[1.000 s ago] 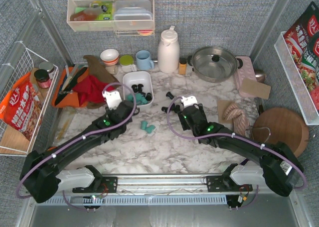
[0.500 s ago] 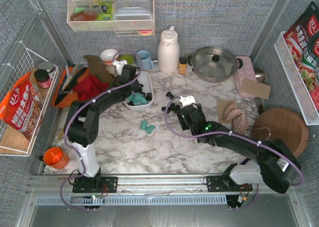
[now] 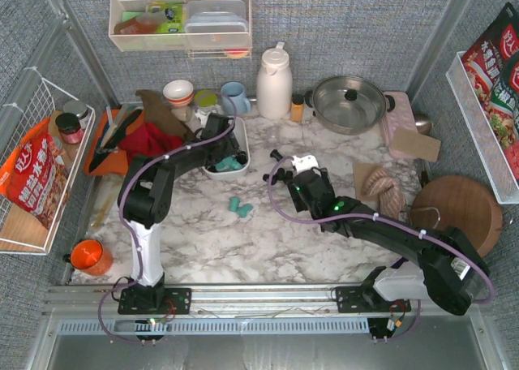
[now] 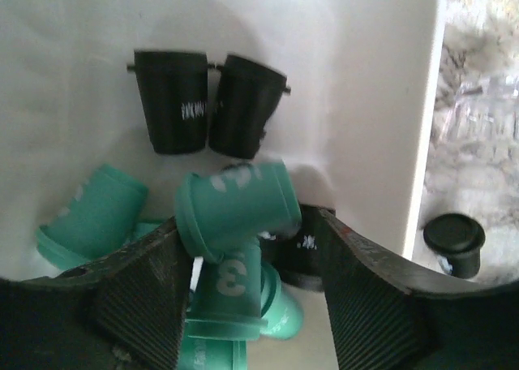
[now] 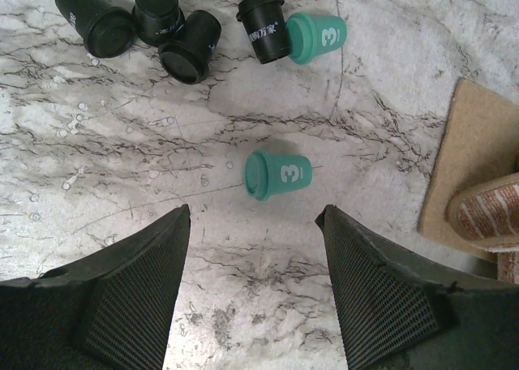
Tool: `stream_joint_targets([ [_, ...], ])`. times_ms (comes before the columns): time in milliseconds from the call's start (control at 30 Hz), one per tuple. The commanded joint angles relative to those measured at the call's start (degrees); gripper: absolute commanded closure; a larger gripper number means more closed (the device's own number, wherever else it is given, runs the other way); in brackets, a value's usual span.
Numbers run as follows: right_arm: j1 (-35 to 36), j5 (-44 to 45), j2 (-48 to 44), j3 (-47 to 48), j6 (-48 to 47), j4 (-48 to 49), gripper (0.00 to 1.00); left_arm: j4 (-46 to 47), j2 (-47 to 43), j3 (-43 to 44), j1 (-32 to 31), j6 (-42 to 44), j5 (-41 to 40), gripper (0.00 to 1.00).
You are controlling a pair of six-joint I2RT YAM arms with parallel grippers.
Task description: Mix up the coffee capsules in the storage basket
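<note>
The white storage basket (image 3: 235, 163) stands left of centre at the back of the table, and my left gripper (image 3: 219, 135) reaches down into it. In the left wrist view the gripper (image 4: 247, 224) is open over the basket floor (image 4: 73, 86). Teal coffee capsules (image 4: 235, 208) are piled loosely between its fingers. Two black capsules (image 4: 170, 102) lie further in. One black capsule (image 4: 454, 240) sits outside the wall. Two teal capsules (image 3: 238, 206) lie on the table. My right gripper (image 3: 280, 169) hangs open over the marble with nothing in it (image 5: 253, 224). A teal capsule (image 5: 278, 174) lies just ahead of it, with several black ones (image 5: 190, 53) beyond.
Behind the basket stand a white thermos (image 3: 274, 82), a blue mug (image 3: 235, 98) and a lidded pot (image 3: 349, 102). A red cloth (image 3: 150, 147) lies to the left, an orange cup (image 3: 89, 256) sits at the near left, and a round wooden board (image 3: 458, 212) lies at the right.
My left arm has swung from the table's front up to the basket, dipped into it, and its jaws have widened. The right arm has barely moved.
</note>
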Motion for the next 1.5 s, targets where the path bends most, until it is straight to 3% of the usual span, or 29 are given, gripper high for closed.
stream_joint_targets([
  [0, 0.01, 0.53, -0.18, 0.58, 0.64, -0.6, 0.3, 4.38, -3.91, -2.83, -0.38, -0.7, 3.71, 0.29],
  [233, 0.01, 0.14, -0.2, 0.91, 0.82, -1.04, 0.3, 2.94, -19.69, -8.21, -0.55, 3.35, -3.27, 0.18],
  [367, -0.01, -0.57, -0.58, 1.21, 0.91, -1.56, 0.3, -0.16, -31.96, -11.85, -0.49, 7.34, -8.86, 0.01],
  [700, 0.14, -6.94, -2.54, -2.32, 0.21, 5.52, 0.3, -3.12, -59.62, -27.13, -0.39, 12.21, -16.83, 0.01],
  [900, 0.14, -8.62, 1.3, 0.09, 2.22, 5.55, 0.29, -5.58, -73.14, -38.43, -0.38, 16.03, -19.93, 0.01],
  [1200, 1.92, -12.77, 11.2, 7.95, 6.82, 3.29, 0.29, -3.2, -81.73, -51.97, -0.34, 24.28, -13.62, 0.01],
  [1467, 6.16, -17.06, 22.36, 17.05, 5.67, 2.32, 0.29, -3.72, -84.08, -52.36, -0.38, 27.85, -6.3, 0.01],
])
